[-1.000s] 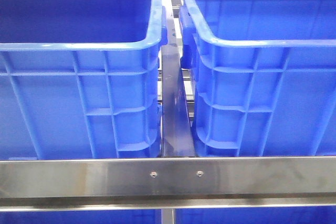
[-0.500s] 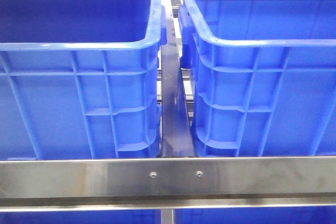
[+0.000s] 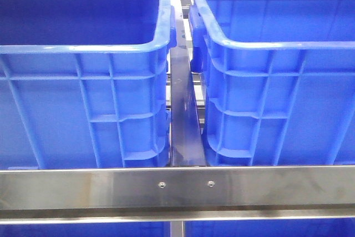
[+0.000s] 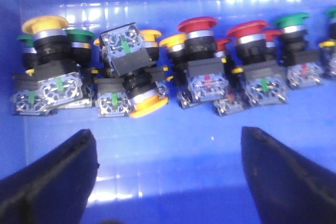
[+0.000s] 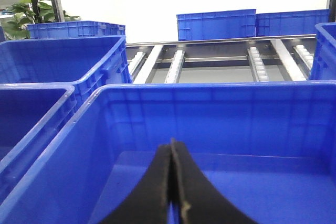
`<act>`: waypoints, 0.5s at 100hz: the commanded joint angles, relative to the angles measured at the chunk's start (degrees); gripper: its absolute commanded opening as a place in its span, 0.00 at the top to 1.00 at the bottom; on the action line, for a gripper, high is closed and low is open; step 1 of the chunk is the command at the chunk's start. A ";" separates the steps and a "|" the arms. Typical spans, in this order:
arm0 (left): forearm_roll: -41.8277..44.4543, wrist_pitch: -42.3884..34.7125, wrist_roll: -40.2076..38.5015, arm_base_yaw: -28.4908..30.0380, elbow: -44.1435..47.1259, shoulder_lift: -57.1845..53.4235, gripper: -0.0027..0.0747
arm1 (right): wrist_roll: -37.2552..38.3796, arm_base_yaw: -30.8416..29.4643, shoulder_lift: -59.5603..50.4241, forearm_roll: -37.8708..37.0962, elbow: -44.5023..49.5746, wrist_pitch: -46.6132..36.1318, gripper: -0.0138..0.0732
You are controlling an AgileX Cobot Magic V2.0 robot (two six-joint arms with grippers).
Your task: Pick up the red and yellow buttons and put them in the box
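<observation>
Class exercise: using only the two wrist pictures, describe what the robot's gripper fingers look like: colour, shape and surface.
The left gripper has two dark, near-black fingers with rounded, tapering tips and a matte surface. The right gripper has black fingers that curve to a narrow point. No cables or markings show.

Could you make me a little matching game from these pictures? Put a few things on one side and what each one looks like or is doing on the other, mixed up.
Things:
1. Left gripper
2. Right gripper
3. Big mushroom button at the far end of the row
4. Button in the middle of the row

States or colours:
A. red cap
B. jaws pressed together, holding nothing
C. yellow cap
D. jaws spread wide above the buttons

Pairs: 1-D, 2-B, 3-C, 4-A
</observation>
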 commanded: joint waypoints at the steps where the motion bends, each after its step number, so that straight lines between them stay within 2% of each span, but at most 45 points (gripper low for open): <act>1: 0.44 -4.87 -1.91 0.07 -2.05 -0.30 0.30 | -0.60 -0.24 0.25 0.21 -1.36 -1.13 0.92; 50: 1.07 -11.88 -5.82 0.07 -2.51 6.62 0.30 | -0.60 -0.24 0.25 0.21 -1.36 -1.13 0.92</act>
